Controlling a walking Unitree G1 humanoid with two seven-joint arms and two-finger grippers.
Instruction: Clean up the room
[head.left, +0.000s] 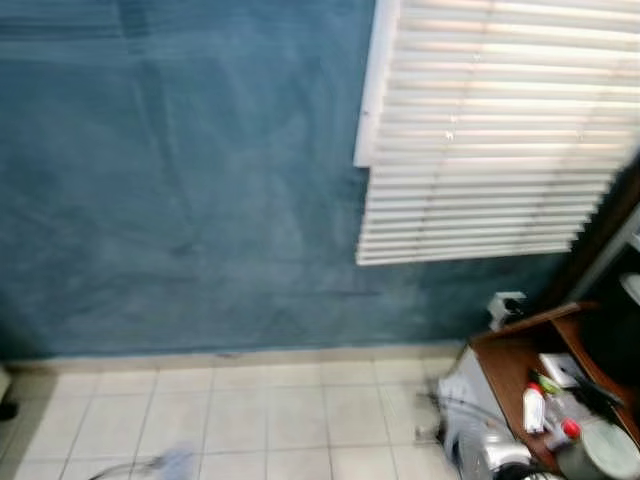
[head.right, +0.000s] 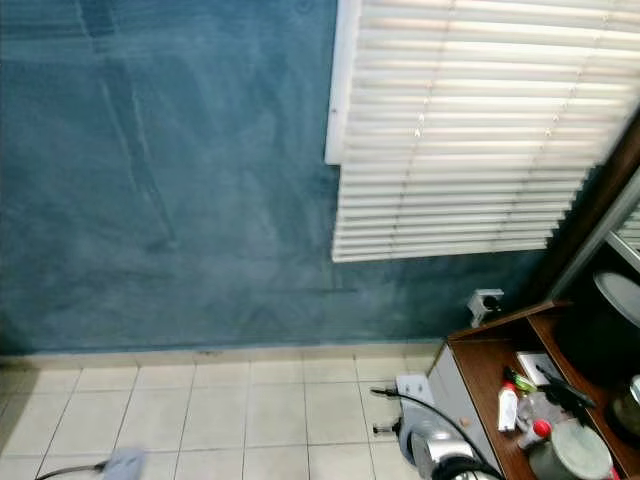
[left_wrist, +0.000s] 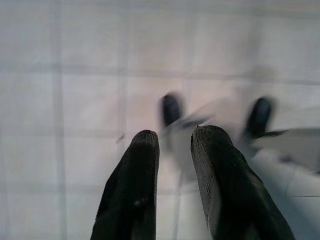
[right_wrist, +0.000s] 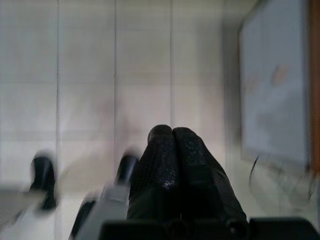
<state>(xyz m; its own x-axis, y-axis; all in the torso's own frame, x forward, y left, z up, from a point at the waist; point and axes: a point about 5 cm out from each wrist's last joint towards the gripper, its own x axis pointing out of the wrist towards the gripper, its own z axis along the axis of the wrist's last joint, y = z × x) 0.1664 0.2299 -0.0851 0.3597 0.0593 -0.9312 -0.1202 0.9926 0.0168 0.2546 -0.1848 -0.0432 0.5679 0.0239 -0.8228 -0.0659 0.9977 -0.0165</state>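
1. A blue painted wall (head.left: 180, 180) fills most of the head camera's view, with white slatted window blinds (head.left: 490, 130) hanging at the upper right.
2. Pale floor tiles (head.right: 250, 410) run along the foot of the wall; the whole scene is slightly blurred.
3. At the lower right stands a brown wooden desk (head.right: 480, 355) crowded with small clutter: a white bottle with a red cap (head.right: 507, 405), a second red-capped item (head.right: 540, 430) just beside it, and a round grey lid or pot (head.right: 572, 452) near the picture's bottom edge.
4. A white wall socket (head.right: 485, 300) sits on the wall just above the desk's back corner.
5. Above the tiles beside the desk's left face hangs the grey-and-silver right arm with a black cable (head.right: 400, 395) looping towards the wall.
6. A faint bluish smear (head.right: 125, 462) with a thin cable at the lower left is part of the left arm, above the floor.
7. The left hand (left_wrist: 172, 145) hangs above the floor tiles, its two black fingers (left_wrist: 140, 165) parted by a narrow gap and holding nothing; blurred dark shapes lie on the floor beyond them.
8. The right hand (right_wrist: 172, 132) also hangs over the tiles, its fingers (right_wrist: 160, 150) pressed together, empty, with a pale panel edged in brown (right_wrist: 275, 85) to one side.
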